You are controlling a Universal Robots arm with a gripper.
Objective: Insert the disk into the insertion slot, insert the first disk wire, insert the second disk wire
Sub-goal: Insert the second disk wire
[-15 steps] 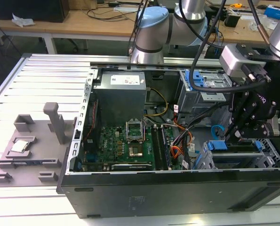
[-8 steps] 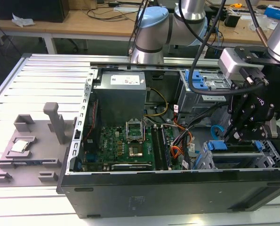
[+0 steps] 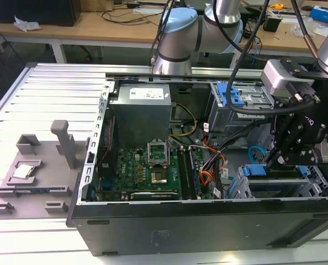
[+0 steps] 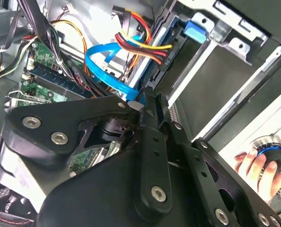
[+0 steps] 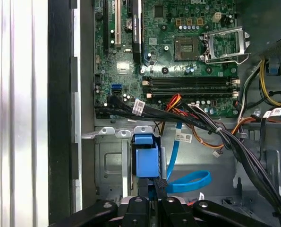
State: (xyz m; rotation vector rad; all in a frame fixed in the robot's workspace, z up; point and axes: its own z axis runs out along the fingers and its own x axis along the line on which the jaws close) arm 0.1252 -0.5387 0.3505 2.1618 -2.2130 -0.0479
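My black gripper (image 3: 277, 160) hangs over the silver perforated insertion slot (image 3: 245, 190) at the front of the open computer case, on the exterior view's right. Its tips (image 5: 157, 187) are shut on the dark plug at the end of a flat blue disk wire (image 5: 190, 182), which loops back toward the motherboard (image 4: 107, 56). A blue plastic piece (image 5: 145, 156) sits on the cage right beside the tips. A bundle of red, yellow and black wires (image 4: 140, 42) ends close by. The disk itself is hidden.
The motherboard (image 3: 147, 165) and power supply (image 3: 141, 113) lie inside the case. Black cable bundles (image 5: 216, 130) cross near the cage. A second bay with blue carriers (image 3: 230, 94) stands behind. A person's hand (image 4: 251, 165) holds a round knob (image 4: 271, 147). A grey fixture (image 3: 37, 171) lies on the exterior view's left.
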